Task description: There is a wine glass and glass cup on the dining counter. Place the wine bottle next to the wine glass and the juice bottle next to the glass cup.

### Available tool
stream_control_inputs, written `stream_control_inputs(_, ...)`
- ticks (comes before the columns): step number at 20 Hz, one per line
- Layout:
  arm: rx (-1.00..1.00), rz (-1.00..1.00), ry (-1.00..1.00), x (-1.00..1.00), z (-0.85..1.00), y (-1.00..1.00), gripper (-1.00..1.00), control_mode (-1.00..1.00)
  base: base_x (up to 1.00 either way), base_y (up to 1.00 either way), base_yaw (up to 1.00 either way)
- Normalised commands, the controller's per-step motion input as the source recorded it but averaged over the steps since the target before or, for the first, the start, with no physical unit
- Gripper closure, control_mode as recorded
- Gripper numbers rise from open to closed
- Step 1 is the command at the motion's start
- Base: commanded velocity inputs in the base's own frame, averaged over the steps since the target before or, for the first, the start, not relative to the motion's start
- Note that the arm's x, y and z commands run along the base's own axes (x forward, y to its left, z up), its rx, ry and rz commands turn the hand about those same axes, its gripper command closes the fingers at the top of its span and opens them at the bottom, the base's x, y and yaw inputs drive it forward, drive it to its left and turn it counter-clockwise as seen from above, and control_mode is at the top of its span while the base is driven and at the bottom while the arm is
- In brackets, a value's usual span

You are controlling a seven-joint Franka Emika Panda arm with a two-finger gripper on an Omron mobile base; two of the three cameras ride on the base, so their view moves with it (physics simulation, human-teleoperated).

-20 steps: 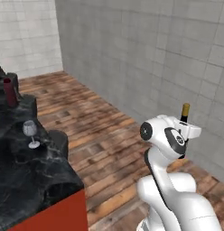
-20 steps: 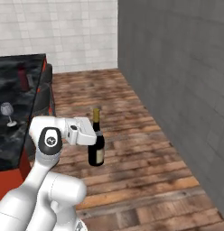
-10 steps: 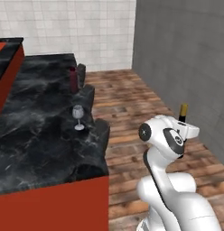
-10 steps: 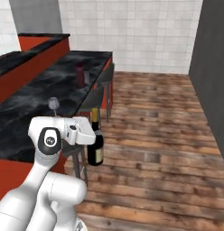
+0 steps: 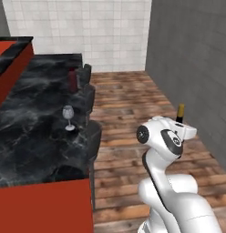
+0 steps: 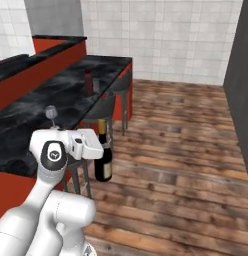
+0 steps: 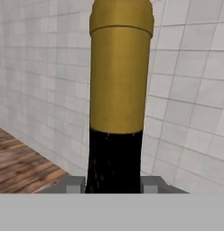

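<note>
— Left of the hand: wine glass (image 5: pixel 68 117) standing on the dining counter (image 5: pixel 28 132), juice bottle (image 5: pixel 72 80) farther along it.

— And the gripper (image 6: pixel 98 146)?

— Pinching the wine bottle (image 6: pixel 103 161) at the neck, upright, out over the floor, well apart from the glass.

— Risks?

— Could swing the hanging bottle into the counter edge. Could also knock the stemmed glass over by setting down too near it.

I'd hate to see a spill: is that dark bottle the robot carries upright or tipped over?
Upright. The wine bottle hangs vertically in the gripper, gold top up, over the wooden floor.
</note>
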Motion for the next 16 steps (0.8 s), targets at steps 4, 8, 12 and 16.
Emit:
stream_control_inputs(4,0.0,0.0,0.0,0.0,0.0,0.0,1.0,1.0,0.23,-0.6,0.19)
stream_control_inputs(8,0.0,0.0,0.0,0.0,0.0,0.0,1.0,1.0,0.3,-0.43,0.39)
stream_control_inputs(12,0.0,0.0,0.0,0.0,0.0,0.0,1.0,1.0,0.32,-0.3,0.56)
stream_control_inputs(16,0.0,0.0,0.0,0.0,0.0,0.0,1.0,1.0,0.3,-0.31,0.55)
